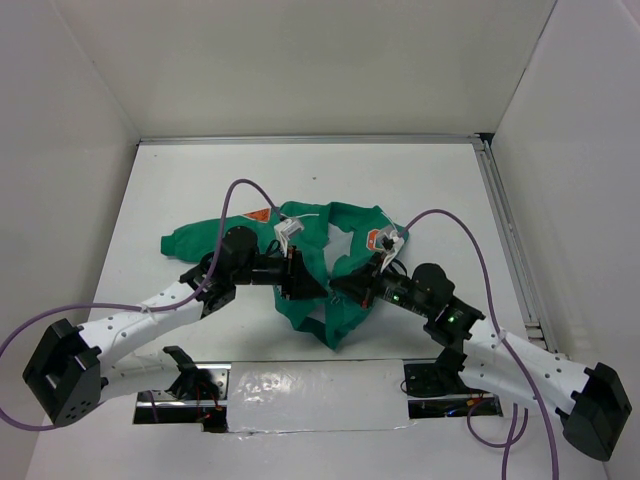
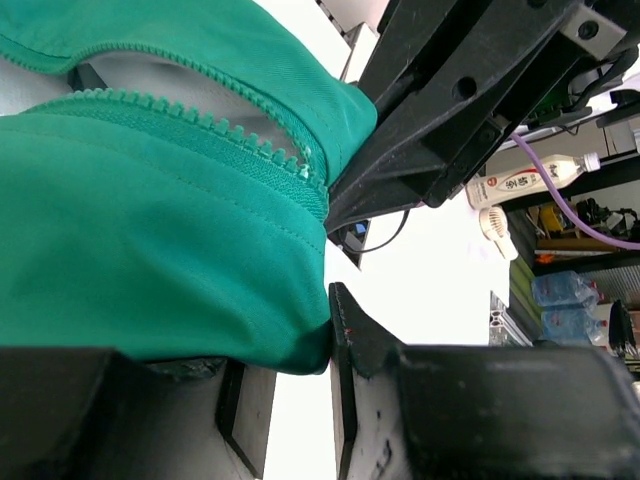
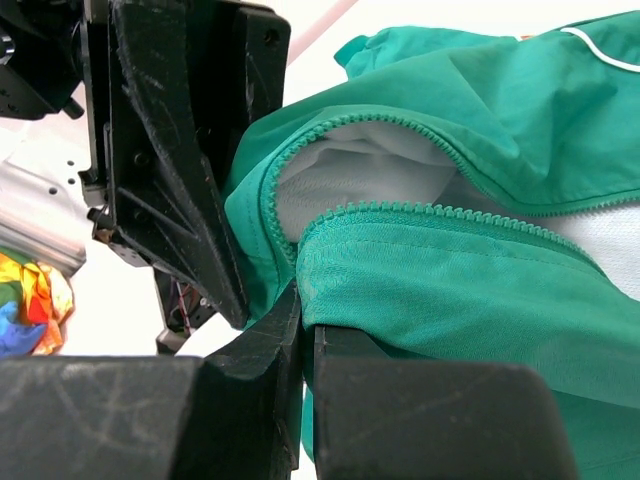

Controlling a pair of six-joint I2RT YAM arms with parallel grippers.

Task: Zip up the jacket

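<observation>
From overhead, my left gripper (image 1: 303, 277) and right gripper (image 1: 345, 287) meet nose to nose over the jacket (image 1: 350, 218). Their black bodies cover its lower front, so that view does not tell me how far the zip is closed.

The jacket lies crumpled at the centre of the white table (image 1: 220, 175). One sleeve (image 1: 185, 240) reaches left, with an orange shoulder patch (image 1: 256, 213) beside it. The chest patch (image 1: 372, 240) is half lost behind the right wrist.

Through the left wrist camera, the left gripper's fingers (image 2: 360, 350) stand narrowly apart, with a sliver of table showing between them. A green fold drapes over one finger and touches the other; I cannot tell if it is pinched. The zipper teeth (image 2: 200, 125) run in two separate rows with white lining (image 3: 370, 175) between them. I cannot pick out the slider anywhere.

The right wrist camera shows the right gripper's fingers pressed together on the jacket's edge, just where the two rows of teeth converge.

Purple cables (image 1: 225, 210) arc above both arms. A reflective strip (image 1: 300, 385) lies along the near edge, and a metal rail (image 1: 505, 230) borders the table on the right. Off the table, blurred, I see a labelled bottle (image 2: 520, 182) and a multicoloured cloth (image 3: 30, 295).
</observation>
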